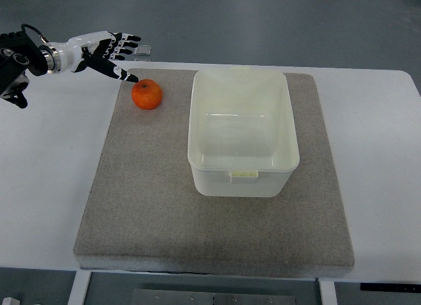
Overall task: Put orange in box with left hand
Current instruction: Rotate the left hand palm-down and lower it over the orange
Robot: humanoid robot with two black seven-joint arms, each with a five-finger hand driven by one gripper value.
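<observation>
Orange (147,94) on mat (145,206), left of box (243,180); left robot hand (105,50) behind-left of orange.

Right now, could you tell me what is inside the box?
Nothing shows inside the box: its bare bottom is visible through the open top. The orange lies outside on the mat, by the left hand.

Light: bright, even, overhead, cool white
Shadows: soft, faint; thin dark band under mat (217,239) near edge
Glare: mild sheen on box (242,131) rim and table (375,140)
Focus: sharp centre, orange (147,94) crisp
Blur: slight on left hand (105,50)
Distortion: table edges bow a little
</observation>
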